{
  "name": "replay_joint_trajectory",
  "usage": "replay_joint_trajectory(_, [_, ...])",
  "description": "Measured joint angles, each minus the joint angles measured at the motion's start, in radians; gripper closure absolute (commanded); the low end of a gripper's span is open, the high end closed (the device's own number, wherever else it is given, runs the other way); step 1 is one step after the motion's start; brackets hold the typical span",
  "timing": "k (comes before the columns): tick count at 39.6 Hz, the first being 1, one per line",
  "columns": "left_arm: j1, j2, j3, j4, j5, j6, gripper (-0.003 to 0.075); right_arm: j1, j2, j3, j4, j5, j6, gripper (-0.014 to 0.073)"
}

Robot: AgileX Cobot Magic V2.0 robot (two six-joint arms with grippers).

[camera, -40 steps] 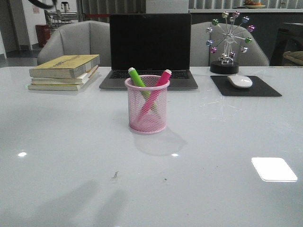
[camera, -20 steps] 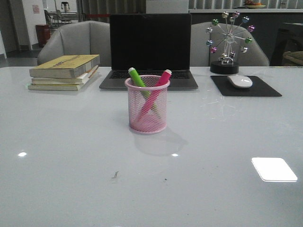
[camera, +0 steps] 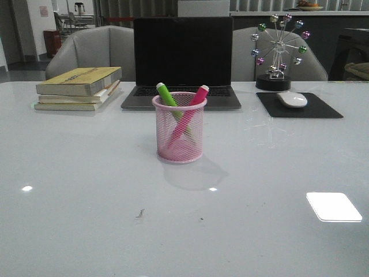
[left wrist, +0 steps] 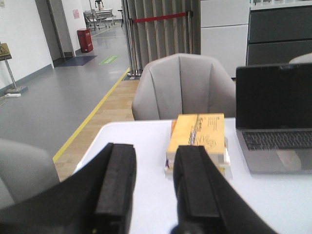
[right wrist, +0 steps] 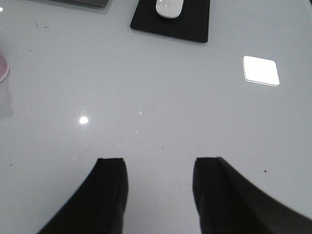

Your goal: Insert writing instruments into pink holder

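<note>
The pink holder [camera: 179, 130] stands upright mid-table in the front view. Inside it the green marker [camera: 168, 96] leans left and the magenta marker [camera: 196, 98] leans right, their capped ends sticking out above the rim. Neither gripper shows in the front view. In the left wrist view my left gripper [left wrist: 156, 147] is open and empty, held above the table's left side, facing the books. My right gripper [right wrist: 158, 161] is open and empty above bare tabletop; a sliver of the pink holder [right wrist: 3, 68] shows at that view's edge.
Behind the cup an open laptop [camera: 183, 52] sits. A stack of books [camera: 78, 86] lies at the back left. At the back right are a white mouse [camera: 292, 99] on a black pad [camera: 323, 108] and a ferris-wheel ornament [camera: 278, 49]. Grey chairs stand beyond the table.
A blurred arm at the upper left and dark shadows on the table's front edge, seen one second ago, are gone. The cup and both markers have not moved.
</note>
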Motion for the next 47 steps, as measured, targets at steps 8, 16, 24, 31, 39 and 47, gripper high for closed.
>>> replay_joint_trajectory(8, [0.000, -0.143, 0.190, -0.014, -0.010, 0.000, 0.0440, 0.000, 0.000, 0.000, 0.000, 0.000, 0.000, 0.0160])
replay_joint_trajectory(16, [-0.007, -0.163, 0.230, -0.025, -0.044, 0.000, 0.0440, 0.000, 0.000, 0.000, 0.000, 0.006, 0.000, 0.0160])
replay_joint_trajectory(24, [-0.061, -0.163, 0.238, -0.027, -0.048, 0.000, 0.0440, 0.000, 0.000, 0.000, 0.000, 0.008, 0.000, 0.0160])
replay_joint_trajectory(31, [-0.067, -0.163, 0.238, -0.027, -0.057, 0.000, 0.0441, 0.000, 0.000, 0.000, 0.000, 0.008, 0.000, 0.0172])
replay_joint_trajectory(39, [-0.067, -0.163, 0.238, -0.027, -0.059, 0.000, 0.0441, 0.000, 0.000, 0.000, 0.000, 0.008, 0.000, 0.0482])
replay_joint_trajectory(47, [-0.067, -0.163, 0.238, -0.027, -0.061, 0.000, 0.0441, 0.000, 0.000, 0.000, 0.000, 0.008, 0.000, 0.0528])
